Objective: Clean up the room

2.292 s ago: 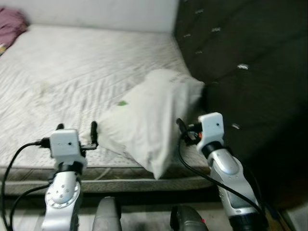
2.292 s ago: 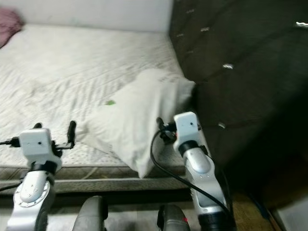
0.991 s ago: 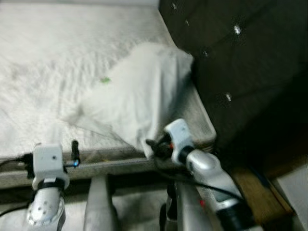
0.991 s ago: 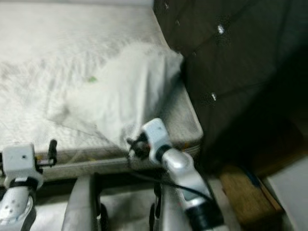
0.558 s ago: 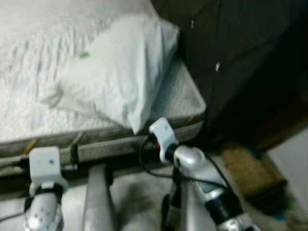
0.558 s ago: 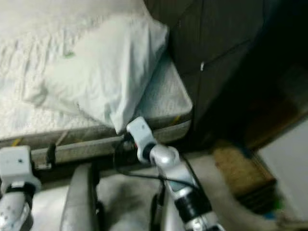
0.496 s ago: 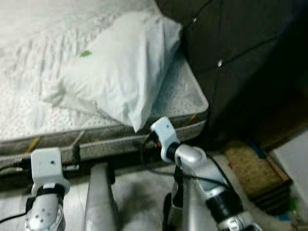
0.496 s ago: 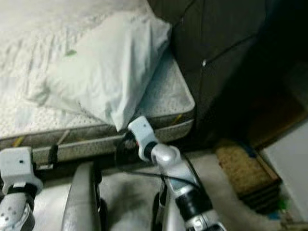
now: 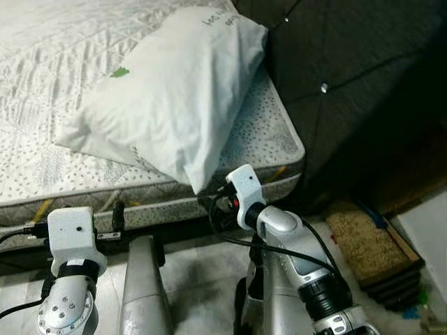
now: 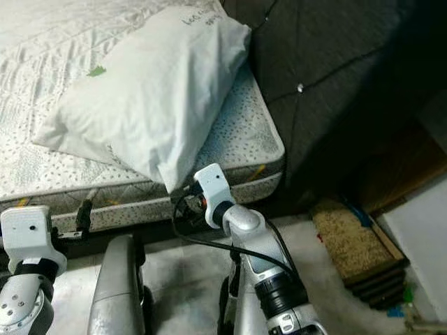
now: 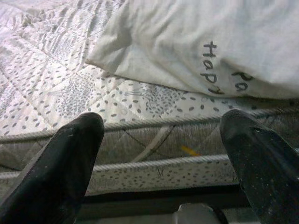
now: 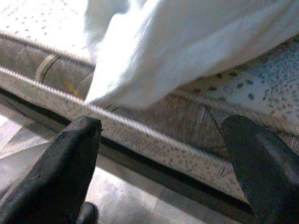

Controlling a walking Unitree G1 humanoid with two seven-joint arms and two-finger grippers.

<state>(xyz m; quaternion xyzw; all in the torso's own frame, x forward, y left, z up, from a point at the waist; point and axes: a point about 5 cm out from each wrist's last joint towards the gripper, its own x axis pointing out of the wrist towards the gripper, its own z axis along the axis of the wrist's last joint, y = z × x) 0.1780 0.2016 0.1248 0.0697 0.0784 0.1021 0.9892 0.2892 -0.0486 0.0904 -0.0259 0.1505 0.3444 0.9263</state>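
Note:
A white pillow point(image 9: 174, 91) with a small green tag lies on the bare quilted mattress point(image 9: 42, 160), its far end against the dark tufted headboard point(image 9: 349, 70). Its near corner point(image 12: 154, 56) hangs over the mattress's front edge. My right gripper point(image 9: 211, 204) sits just below that corner, level with the mattress's side, open and empty; its fingers point(image 12: 60, 172) spread wide. My left gripper point(image 9: 105, 220) is lower left, in front of the mattress edge, also open with nothing held. In the left wrist view its fingertips point(image 11: 70, 158) frame the mattress side and the pillow point(image 11: 196, 42) above it.
A brown woven mat point(image 9: 367, 241) lies on the floor by the bed's right corner, next to a white surface point(image 9: 436, 230). Grey floor tiles and my own legs point(image 9: 143, 293) fill the foreground. The bed frame's dark gap runs under the mattress.
The camera has tilted down and swung toward the bed's corner. Both arms dropped from above the mattress to its front edge. The pillow stays by the headboard.

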